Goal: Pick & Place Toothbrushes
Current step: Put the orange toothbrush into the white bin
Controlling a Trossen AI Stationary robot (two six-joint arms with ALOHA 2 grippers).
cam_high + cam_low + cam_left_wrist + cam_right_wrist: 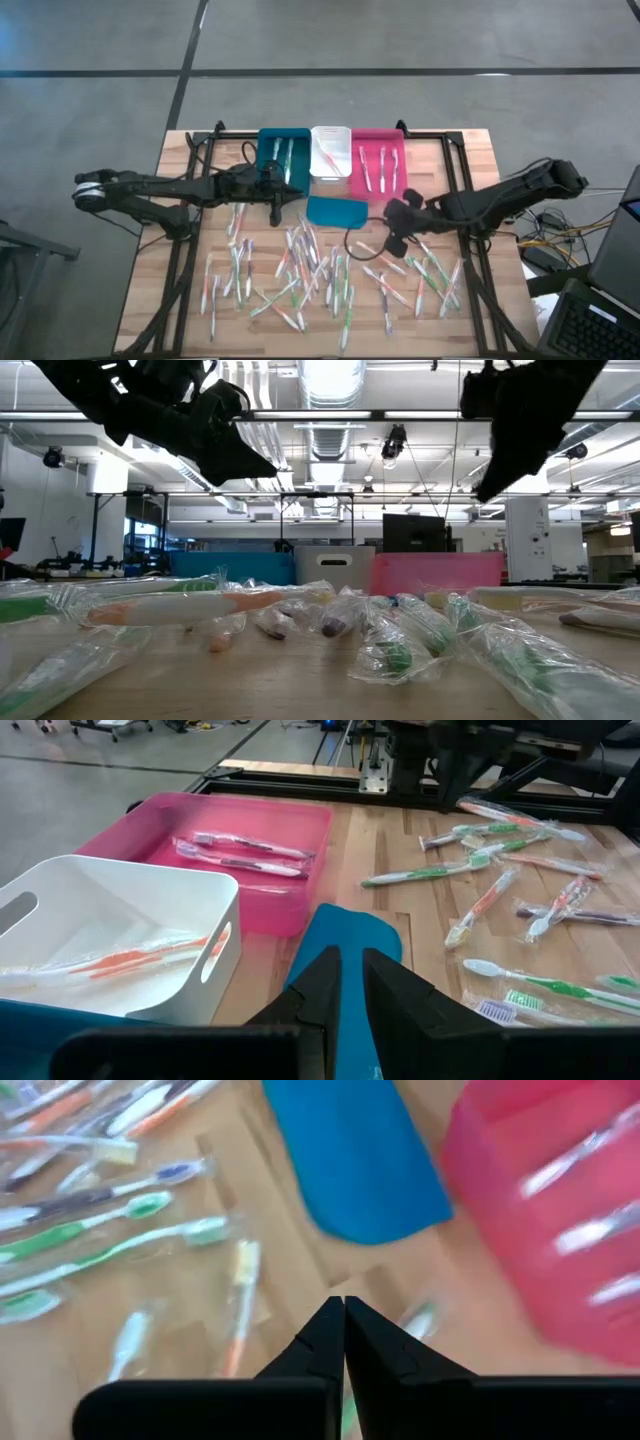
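Dozens of wrapped toothbrushes (320, 275) lie scattered flat on the wooden table, white with green, pink or orange accents. A few more lie in the teal bin (283, 158), the white bin (330, 152) and the pink bin (378, 160). My left gripper (300, 192) (350, 965) hovers by the teal bin's near right corner, just left of the flat teal lid piece (350, 935). Its fingers are open by a narrow gap and hold nothing. My right gripper (393, 228) (344, 1305) hangs shut and empty over the table, just near of the pink bin (560, 1210).
The three bins stand side by side along the table's far edge. The flat teal lid piece (336, 211) lies on the table just near of them, between the two grippers. A black frame (465, 190) runs around the table. Cables and equipment (560, 240) sit off the right side.
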